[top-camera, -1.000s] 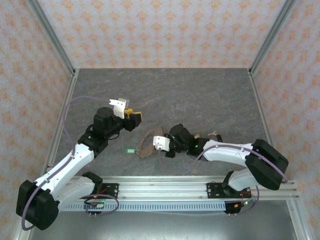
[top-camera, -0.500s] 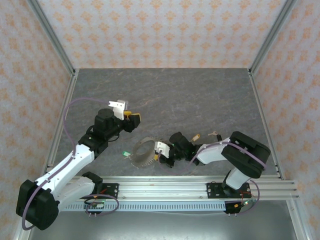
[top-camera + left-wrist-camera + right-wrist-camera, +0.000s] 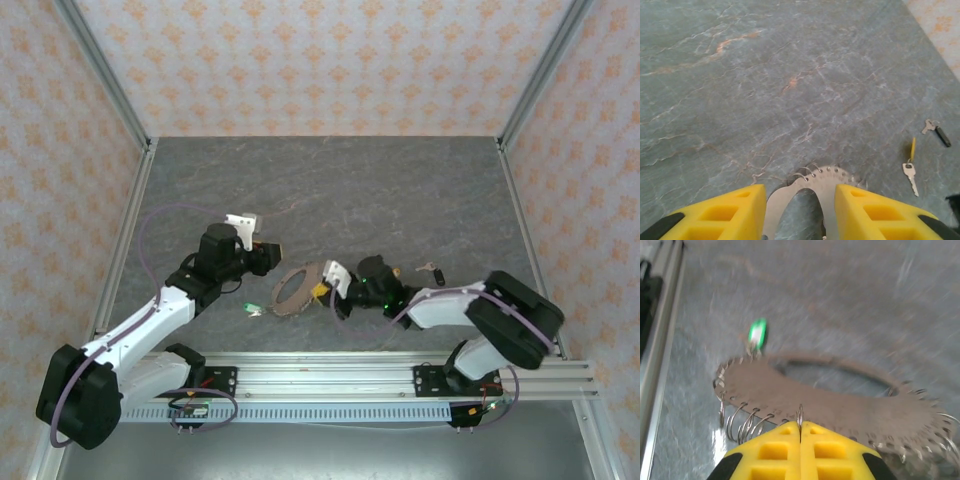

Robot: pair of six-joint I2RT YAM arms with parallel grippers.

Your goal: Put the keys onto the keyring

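Yellow right gripper (image 3: 800, 429) pinches the keyring (image 3: 840, 400); green key (image 3: 757, 333) near its edge

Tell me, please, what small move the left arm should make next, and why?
Probably move the left jaws toward the keyring. Its edge sits beyond them, ungripped. The right jaws are shut on a wire loop at its rim, so a second grip would likely steady it before another key is fetched.
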